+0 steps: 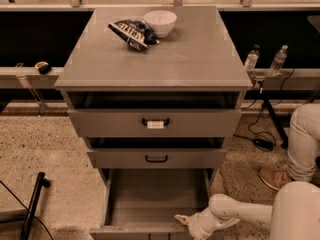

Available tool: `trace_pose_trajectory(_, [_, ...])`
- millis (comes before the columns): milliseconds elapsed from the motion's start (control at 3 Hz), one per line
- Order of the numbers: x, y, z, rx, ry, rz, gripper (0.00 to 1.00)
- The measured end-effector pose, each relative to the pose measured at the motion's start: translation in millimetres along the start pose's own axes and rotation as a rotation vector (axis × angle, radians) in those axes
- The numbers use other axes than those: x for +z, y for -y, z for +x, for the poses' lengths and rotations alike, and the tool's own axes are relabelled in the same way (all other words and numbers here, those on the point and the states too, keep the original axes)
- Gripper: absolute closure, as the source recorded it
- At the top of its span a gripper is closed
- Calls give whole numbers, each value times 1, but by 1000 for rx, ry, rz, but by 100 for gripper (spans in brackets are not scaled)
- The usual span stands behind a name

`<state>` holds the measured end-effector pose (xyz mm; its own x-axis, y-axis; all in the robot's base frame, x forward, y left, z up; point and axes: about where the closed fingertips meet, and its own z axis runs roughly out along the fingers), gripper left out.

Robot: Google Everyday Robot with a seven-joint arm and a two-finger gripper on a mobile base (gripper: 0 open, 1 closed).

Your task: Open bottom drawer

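The bottom drawer (pixel 150 191) of the grey cabinet stands pulled far out, its grey interior bare and its front at the bottom edge of the camera view. Its handle is partly in view. My gripper (pixel 182 219) sits at the drawer's front right corner, at the end of my white arm (pixel 240 211) that reaches in from the lower right. Above it are the middle drawer (pixel 156 158) with a black handle and the top drawer (pixel 155 123) with a white tag on its handle.
A white bowl (pixel 160 22) and a dark snack bag (pixel 131 32) lie on the cabinet top (pixel 165 59). A person's leg and shoe (pixel 285 171) stand at the right. Two bottles (pixel 265 60) are on a ledge behind. A black pole (pixel 32 206) lies at the lower left.
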<state>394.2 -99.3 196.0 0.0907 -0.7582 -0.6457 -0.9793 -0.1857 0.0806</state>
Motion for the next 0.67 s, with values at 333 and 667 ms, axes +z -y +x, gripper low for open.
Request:
trace_pose_trajectory(333, [1,20,1,22,-25,-2,0])
trace_pose_trajectory(667, [8,31,1,38,-32,-30,19])
